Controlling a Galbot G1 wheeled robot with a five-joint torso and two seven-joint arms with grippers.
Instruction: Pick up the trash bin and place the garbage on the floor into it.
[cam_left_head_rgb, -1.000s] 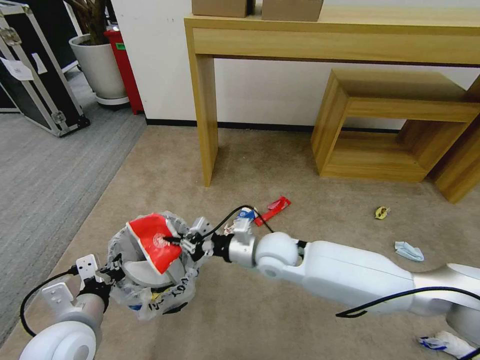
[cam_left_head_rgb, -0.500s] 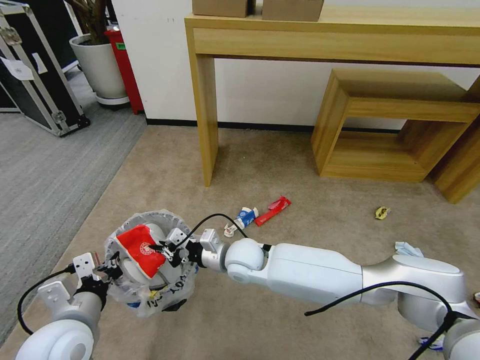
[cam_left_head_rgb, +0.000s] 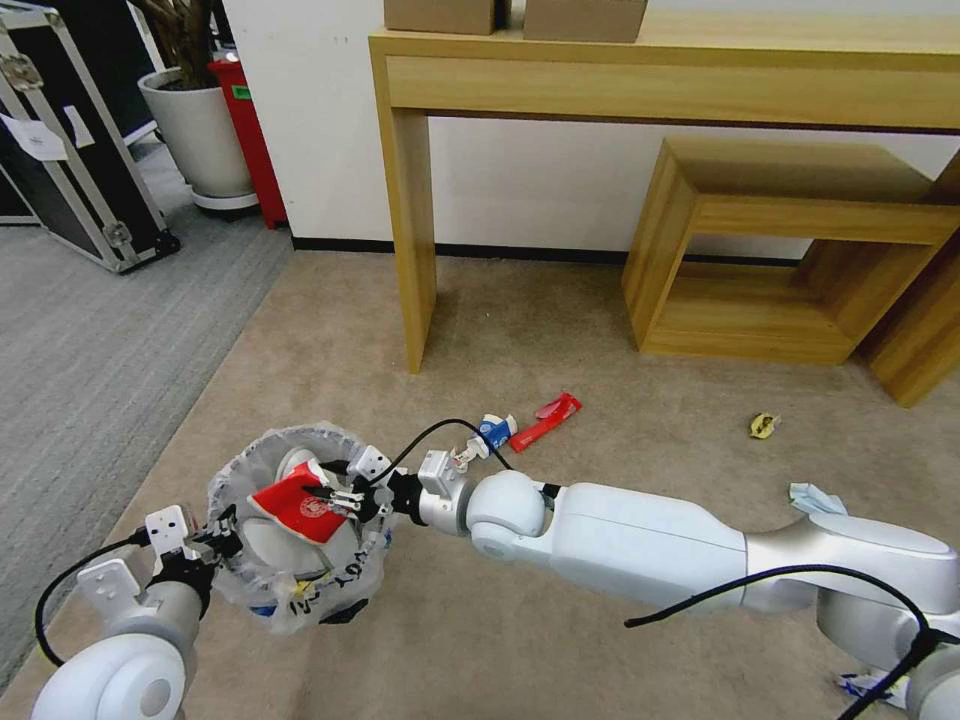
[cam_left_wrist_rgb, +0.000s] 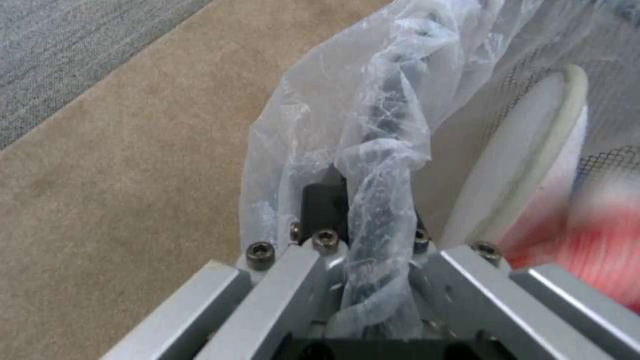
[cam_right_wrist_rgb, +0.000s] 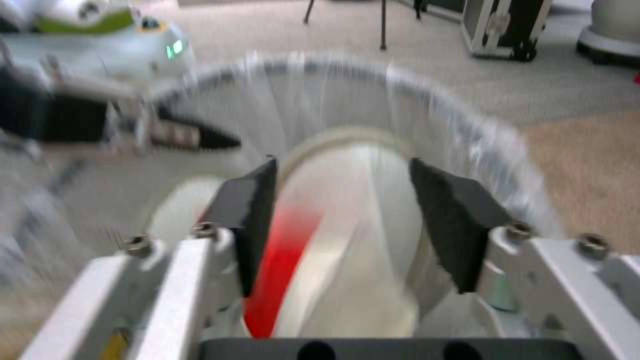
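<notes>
In the head view's lower left, the right gripper (cam_left_head_rgb: 335, 495), now spread open, is releasing the red-white paper cup (cam_left_head_rgb: 295, 500) deeper into the trash bin (cam_left_head_rgb: 262, 588) than a second ago. The left gripper (cam_left_head_rgb: 222, 535) is clenching the bin's rim. One more piece of garbage is binned.

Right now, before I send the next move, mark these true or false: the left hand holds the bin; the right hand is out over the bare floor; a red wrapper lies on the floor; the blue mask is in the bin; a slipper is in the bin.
1. The left hand grips the bagged rim of the trash bin. True.
2. The right hand is over bare floor. False: it is over the bin's opening, fingers apart.
3. A red wrapper lies on the floor. True.
4. The light-blue mask is in the bin. False: it lies on the floor beside the right arm.
5. A white slipper is in the bin. True.
</notes>
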